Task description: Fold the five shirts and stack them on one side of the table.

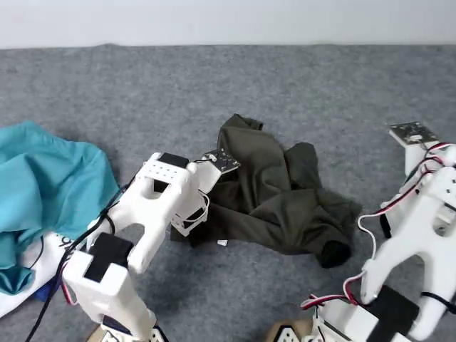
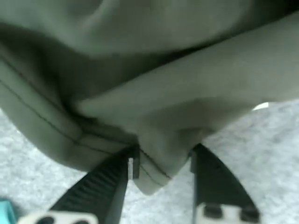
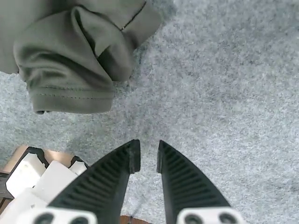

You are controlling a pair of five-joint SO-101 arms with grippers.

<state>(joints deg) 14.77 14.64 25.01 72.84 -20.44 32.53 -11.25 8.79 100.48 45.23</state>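
A dark olive shirt (image 1: 278, 192) lies crumpled on the grey felt table (image 1: 142, 92), near its middle. My left gripper (image 1: 192, 224) is at the shirt's left edge. In the left wrist view it (image 2: 161, 156) is open, with a hemmed corner of the olive shirt (image 2: 163, 93) lying between the fingers, unpinched. My right gripper (image 3: 147, 151) hangs over bare felt, open by a narrow gap and holding nothing. A rolled sleeve of the olive shirt (image 3: 70, 60) lies just beyond its tips. The right arm (image 1: 420, 221) stands right of the shirt.
A teal shirt (image 1: 43, 185) is heaped at the table's left edge, over a white garment (image 1: 28, 278) with a bit of blue beneath. The right arm's base (image 3: 28, 177) sits close to its gripper. Bare felt stretches across the back and the front middle.
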